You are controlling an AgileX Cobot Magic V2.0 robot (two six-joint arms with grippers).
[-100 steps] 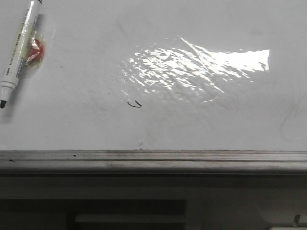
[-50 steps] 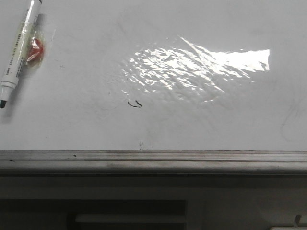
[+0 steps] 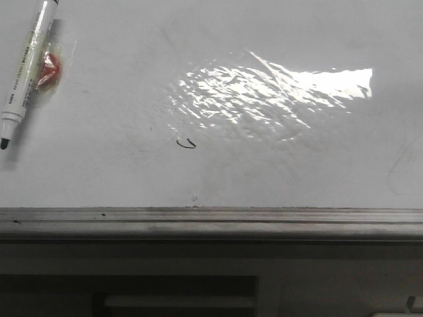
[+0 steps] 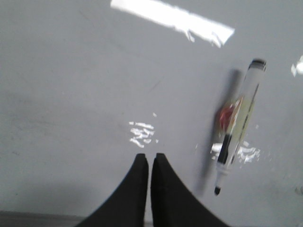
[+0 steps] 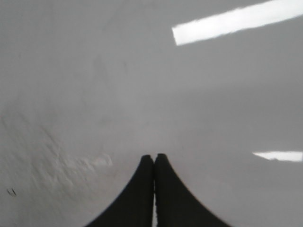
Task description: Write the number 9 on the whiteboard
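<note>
The whiteboard (image 3: 297,172) fills the front view, glossy white with a wrinkly glare patch (image 3: 264,92). No number 9 shows on it; the only ink is a tiny black curved squiggle (image 3: 186,142), also seen in the right wrist view as a squiggle (image 5: 11,192). A white marker (image 3: 26,66) with a black tip lies on the board at the far left; the same marker (image 4: 239,125) lies beside my left gripper (image 4: 149,157), apart from it. That gripper is shut and holds nothing. My right gripper (image 5: 154,157) hangs shut and empty over bare board. Neither gripper shows in the front view.
A small red object in clear wrap (image 3: 47,69) lies against the marker. A grey metal edge strip (image 3: 211,221) runs along the board's near side, with a dark shelf below it.
The red object beside the marker looks the same as before. The marker and the squiggle have not moved.
</note>
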